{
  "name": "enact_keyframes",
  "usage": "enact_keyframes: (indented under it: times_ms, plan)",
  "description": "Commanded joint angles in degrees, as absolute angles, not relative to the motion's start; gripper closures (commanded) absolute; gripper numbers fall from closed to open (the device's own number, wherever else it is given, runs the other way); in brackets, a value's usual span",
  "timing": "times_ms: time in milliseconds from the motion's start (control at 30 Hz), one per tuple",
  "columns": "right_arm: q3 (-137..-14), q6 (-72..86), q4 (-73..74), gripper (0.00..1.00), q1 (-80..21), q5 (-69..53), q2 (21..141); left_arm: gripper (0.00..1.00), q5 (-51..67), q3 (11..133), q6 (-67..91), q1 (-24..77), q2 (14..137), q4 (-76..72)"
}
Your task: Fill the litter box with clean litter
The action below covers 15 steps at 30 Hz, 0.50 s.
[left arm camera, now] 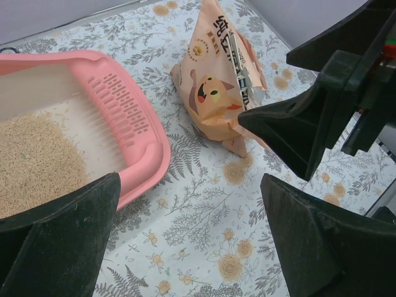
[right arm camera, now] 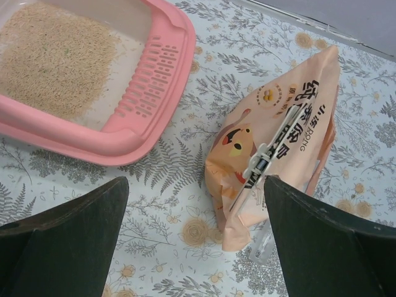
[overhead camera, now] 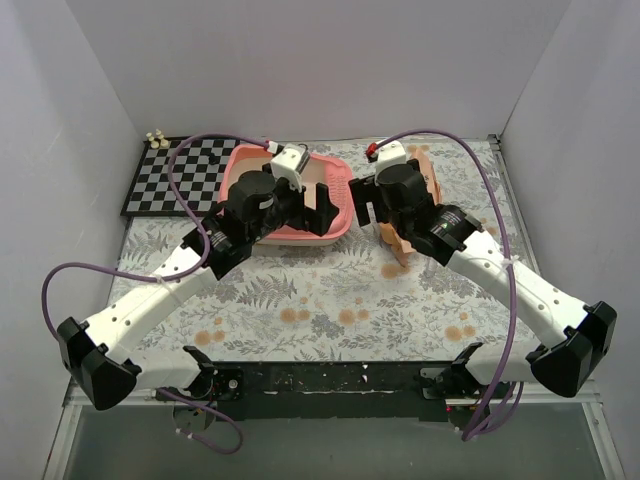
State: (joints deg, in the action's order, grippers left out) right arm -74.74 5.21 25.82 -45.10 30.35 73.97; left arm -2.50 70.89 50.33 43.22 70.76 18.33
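Pink rounded plastic litter box point(right arm camera: 93, 139): grille end nearest bag.
Pale beige granular clean litter point(right arm camera: 55, 55): inside litter box.
Crinkled orange printed bag point(right arm camera: 281, 154): near litter box, apart.
Left gripper point(left arm camera: 190, 204): spread, empty.
Right gripper point(right arm camera: 196, 185): spread, empty.

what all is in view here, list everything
litter box: one, pink, far centre
clean litter: one patch, beige, inside the litter box
bag: one, orange-tan, printed, lying right of the litter box
clip: one, white, on the bag
checkerboard: one, black and white, far left
small pieces: a few, cream, at the checkerboard's far corner
tablecloth: one, grey floral, under everything
cables: two, purple, one per arm
left gripper: black, open, empty, by the litter box's grille end
right gripper: black, open, empty, beside the bag
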Motion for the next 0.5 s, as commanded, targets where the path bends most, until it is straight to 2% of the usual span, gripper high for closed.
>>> enact_keyframes:
  times_ms: [0, 200, 333, 467]
  plan:
    - [-80.23, 7.47, 28.81, 0.02, -45.44, 35.06, 74.44, 0.02, -3.33, 69.17, 50.01, 43.07, 67.15, 16.61]
    - [-83.22, 8.69, 33.65, 0.02, -43.87, 36.03, 75.93, 0.02, -13.35, 68.47, 50.27, 41.93, 67.84, 20.73]
    - [-87.45, 12.39, 40.51, 0.04, -38.16, 34.19, 81.02, 0.02, -12.13, 66.63, 52.99, 37.80, 67.59, 21.01]
    - [-85.88, 15.11, 40.78, 0.05, -34.20, 33.93, 82.35, 0.02, -9.85, 64.16, 57.38, 30.60, 67.59, 21.44]
